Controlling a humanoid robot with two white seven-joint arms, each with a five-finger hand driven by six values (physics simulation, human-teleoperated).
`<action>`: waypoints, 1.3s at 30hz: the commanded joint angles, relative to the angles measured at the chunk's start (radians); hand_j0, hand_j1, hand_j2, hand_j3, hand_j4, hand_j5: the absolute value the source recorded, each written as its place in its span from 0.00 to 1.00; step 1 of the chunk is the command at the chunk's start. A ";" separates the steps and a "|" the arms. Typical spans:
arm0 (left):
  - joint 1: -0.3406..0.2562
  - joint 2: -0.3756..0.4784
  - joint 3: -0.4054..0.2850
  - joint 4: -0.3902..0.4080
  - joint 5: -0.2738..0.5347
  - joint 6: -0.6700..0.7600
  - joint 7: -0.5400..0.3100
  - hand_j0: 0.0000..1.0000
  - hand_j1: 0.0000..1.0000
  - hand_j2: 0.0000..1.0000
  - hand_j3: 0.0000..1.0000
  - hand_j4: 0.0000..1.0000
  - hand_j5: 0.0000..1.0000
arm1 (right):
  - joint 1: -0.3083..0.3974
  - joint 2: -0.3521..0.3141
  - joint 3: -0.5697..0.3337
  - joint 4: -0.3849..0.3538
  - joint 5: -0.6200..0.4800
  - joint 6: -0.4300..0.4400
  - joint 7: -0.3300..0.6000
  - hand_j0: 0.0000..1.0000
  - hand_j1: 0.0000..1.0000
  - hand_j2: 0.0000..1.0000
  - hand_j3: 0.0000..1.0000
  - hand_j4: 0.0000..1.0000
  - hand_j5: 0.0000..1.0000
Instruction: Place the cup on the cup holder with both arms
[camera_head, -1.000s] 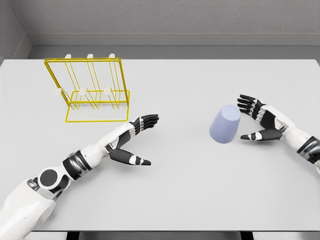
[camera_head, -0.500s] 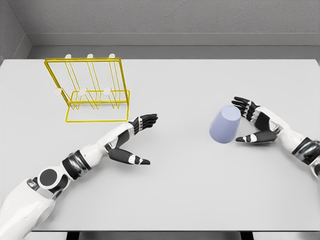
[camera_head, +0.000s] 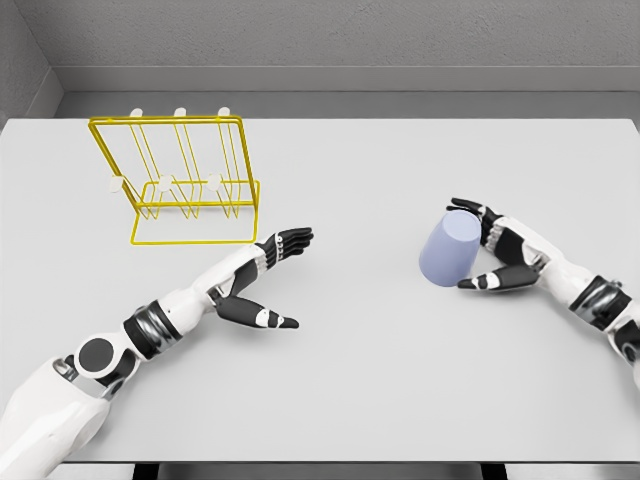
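Observation:
A pale lavender cup (camera_head: 449, 249) stands upside down on the grey table (camera_head: 360, 350), right of centre. My right hand (camera_head: 474, 246) is spread open around the cup's right side, fingers behind it and thumb in front, close to or just touching the wall. The yellow wire cup holder (camera_head: 180, 180) with white-tipped pegs stands at the far left. My left hand (camera_head: 278, 279) lies open and flat on the table just right of and below the holder, holding nothing.
The table's far edge meets a grey wall at the top. The wide stretch of tabletop between holder and cup carries no other objects.
My right hand has slid left, closing the gap until it brackets the cup. The left hand has shifted only very slightly. The cup has not moved.

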 joint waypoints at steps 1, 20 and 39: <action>0.000 0.001 -0.001 -0.002 0.005 0.000 0.000 1.00 1.00 1.00 1.00 1.00 1.00 | -0.002 0.007 -0.001 -0.002 0.001 0.001 0.000 1.00 1.00 1.00 1.00 1.00 1.00; 0.000 0.003 0.000 -0.002 0.010 0.000 0.002 1.00 1.00 1.00 1.00 1.00 1.00 | -0.012 0.029 0.010 0.001 0.018 0.008 0.000 0.99 0.99 0.99 0.99 0.99 0.99; 0.000 0.006 0.000 -0.005 0.019 -0.001 0.000 1.00 1.00 1.00 1.00 1.00 1.00 | -0.025 0.032 0.014 0.001 0.018 0.004 0.000 0.69 0.69 0.69 0.69 0.69 0.69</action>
